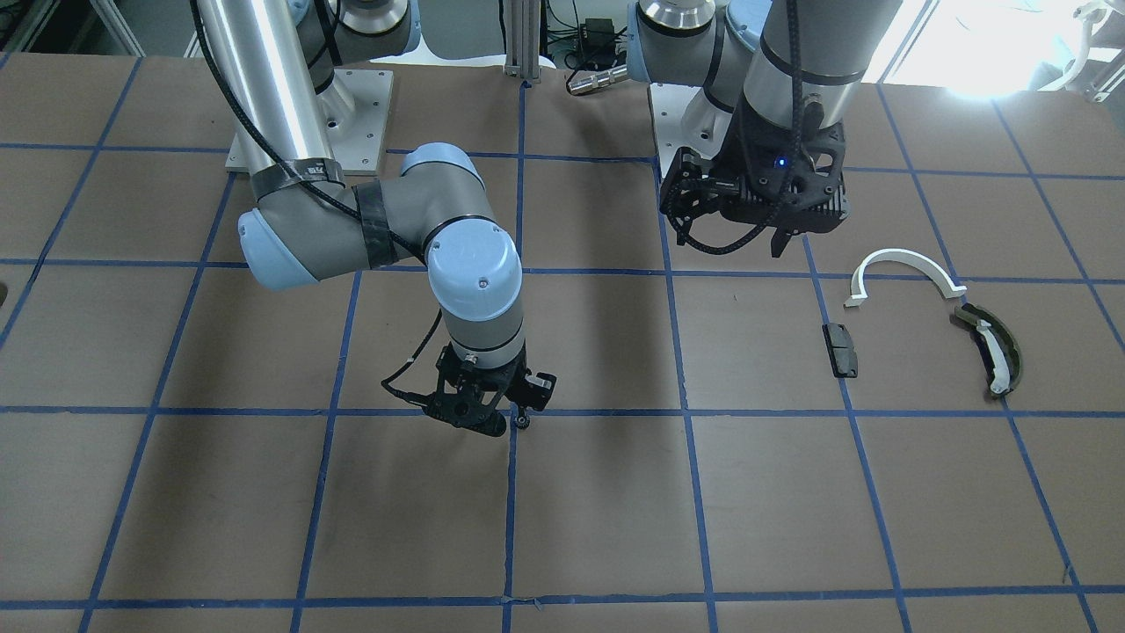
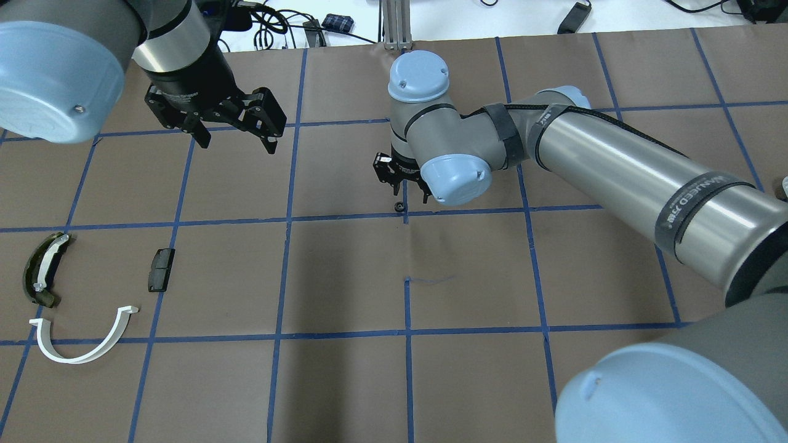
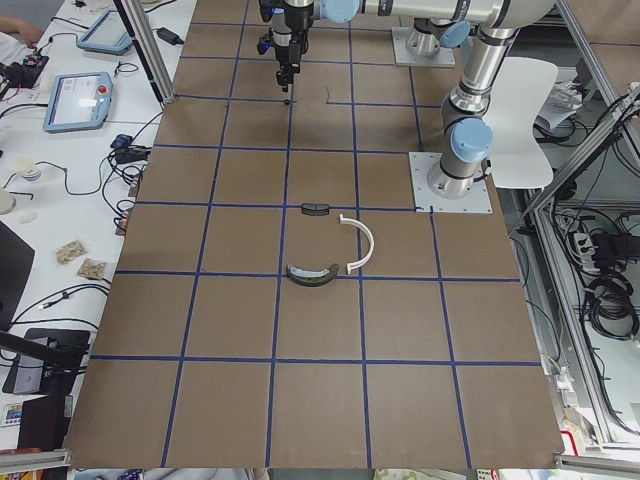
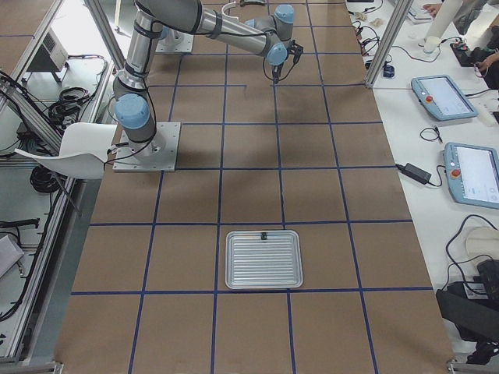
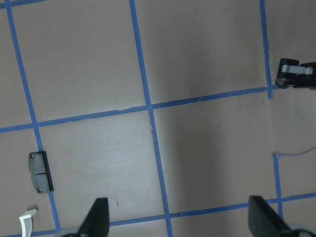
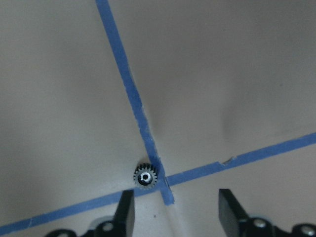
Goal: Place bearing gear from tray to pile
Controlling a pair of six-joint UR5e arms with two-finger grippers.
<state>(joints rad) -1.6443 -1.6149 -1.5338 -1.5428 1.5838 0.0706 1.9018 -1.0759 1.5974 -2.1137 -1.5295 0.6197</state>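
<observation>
The bearing gear (image 6: 145, 177), small, dark and toothed, lies on the table at a crossing of blue tape lines, also in the overhead view (image 2: 399, 206). My right gripper (image 6: 177, 212) is open and empty just above it; the gear sits just beyond the fingertips, not between them. The pile lies far to the left: a white half-ring arc (image 2: 108, 344), an olive-green shoe (image 2: 43, 271) and a dark block (image 2: 161, 269). My left gripper (image 2: 237, 144) is open and empty, raised beyond the block. The ribbed metal tray (image 4: 263, 269) lies far off at the table's right end.
The brown table (image 2: 345, 277) carries a blue tape grid. A small dark part (image 4: 264, 234) sits at the tray's far edge. The right arm's long link (image 2: 615, 166) stretches across the table's right half. Both arm bases (image 1: 308, 114) stand at the robot's side.
</observation>
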